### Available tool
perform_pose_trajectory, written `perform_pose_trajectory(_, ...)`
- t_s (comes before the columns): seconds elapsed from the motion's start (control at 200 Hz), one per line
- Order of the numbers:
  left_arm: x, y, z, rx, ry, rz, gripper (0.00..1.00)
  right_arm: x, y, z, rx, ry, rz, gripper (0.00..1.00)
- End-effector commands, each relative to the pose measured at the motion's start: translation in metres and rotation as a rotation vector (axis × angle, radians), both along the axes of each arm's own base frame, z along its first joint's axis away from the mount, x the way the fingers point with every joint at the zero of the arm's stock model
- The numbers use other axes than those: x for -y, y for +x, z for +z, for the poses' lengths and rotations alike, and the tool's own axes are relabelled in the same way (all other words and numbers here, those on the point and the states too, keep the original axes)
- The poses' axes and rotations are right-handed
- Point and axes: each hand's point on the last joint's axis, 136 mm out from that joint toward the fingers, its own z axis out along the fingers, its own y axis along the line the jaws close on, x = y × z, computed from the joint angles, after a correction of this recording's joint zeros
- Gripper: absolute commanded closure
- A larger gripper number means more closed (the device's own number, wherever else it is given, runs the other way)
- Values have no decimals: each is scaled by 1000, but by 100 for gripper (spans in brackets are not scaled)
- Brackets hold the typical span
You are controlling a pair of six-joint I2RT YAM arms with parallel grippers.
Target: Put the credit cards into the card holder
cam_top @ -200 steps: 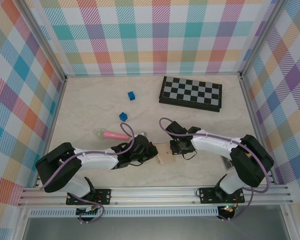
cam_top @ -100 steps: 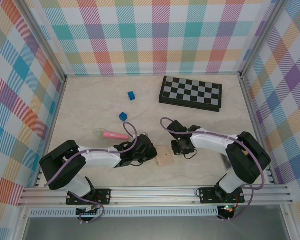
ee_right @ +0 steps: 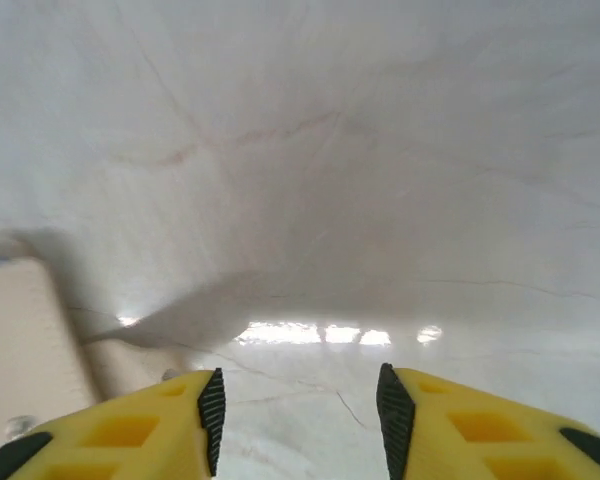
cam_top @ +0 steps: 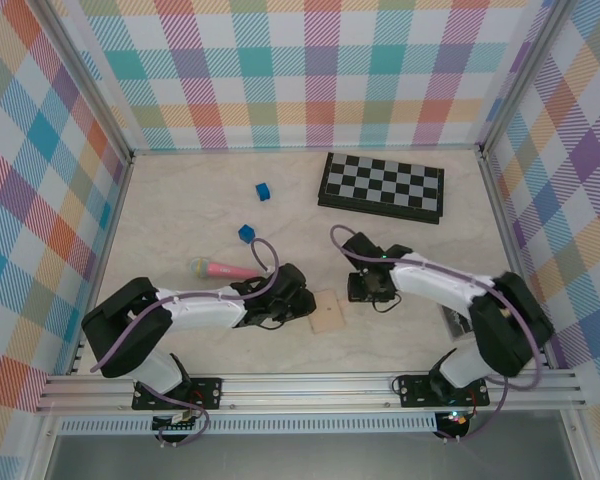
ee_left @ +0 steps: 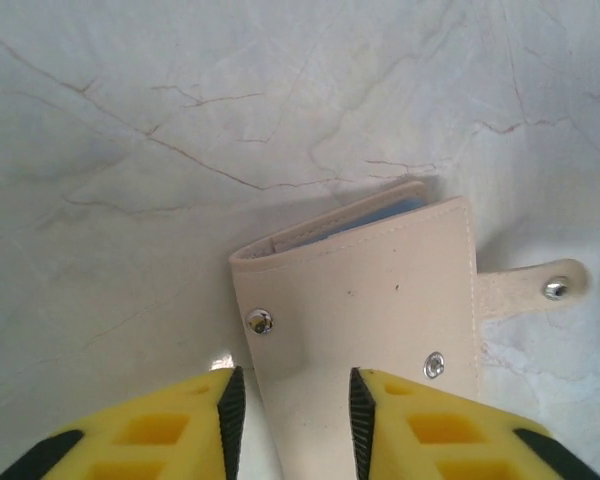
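Bare table [cam_top: 180,215] between card holder [cam_top: 328,311] and chessboard [cam_top: 382,186]; blue blocks [cam_top: 246,233] farther left

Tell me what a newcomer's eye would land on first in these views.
Probably the loud pastel plaid walls around the pale table, then the black chessboard at the back, right of centre. Near the front middle, the tan card holder lies folded, its snap strap loose, between the left gripper and the right gripper, both with jaws apart.
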Motion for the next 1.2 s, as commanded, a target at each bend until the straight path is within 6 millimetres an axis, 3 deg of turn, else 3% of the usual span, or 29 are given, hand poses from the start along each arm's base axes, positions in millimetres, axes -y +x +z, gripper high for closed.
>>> perform_pose_trajectory(0.0, -5, 7, 10, 24, 49, -14, 56, 44, 15, 59, 176, 8, -169, 37)
perform_pose_trajectory(0.115, -6, 10, 23, 54, 67, -28, 45, 113, 23, 96, 308, 50, -397, 22)
perform_pose_trajectory(0.24, 0, 13, 37, 77, 54, -51, 33, 195, 17, 110, 355, 109, -702, 7)
perform_pose_trajectory(0.37, 7, 15, 47, 93, 27, -73, 21, 263, -4, 97, 313, 238, -1030, 0)
perform_pose_trajectory(0.505, 11, 15, 55, 104, 12, -86, 17, 305, -32, 69, 258, 287, -1274, 0)
perform_pose_trajectory(0.71, 10, 16, 60, 112, 7, -85, 15, 325, -49, 44, 230, 315, -1385, 0)
perform_pose_trajectory(0.93, 11, 15, 56, 100, 15, -87, 14, 315, -42, 21, 189, 411, -1376, 0)
perform_pose_trajectory(1.195, 10, 16, 55, 105, 24, -90, 13, 304, -41, 23, 223, 445, -1336, 0)
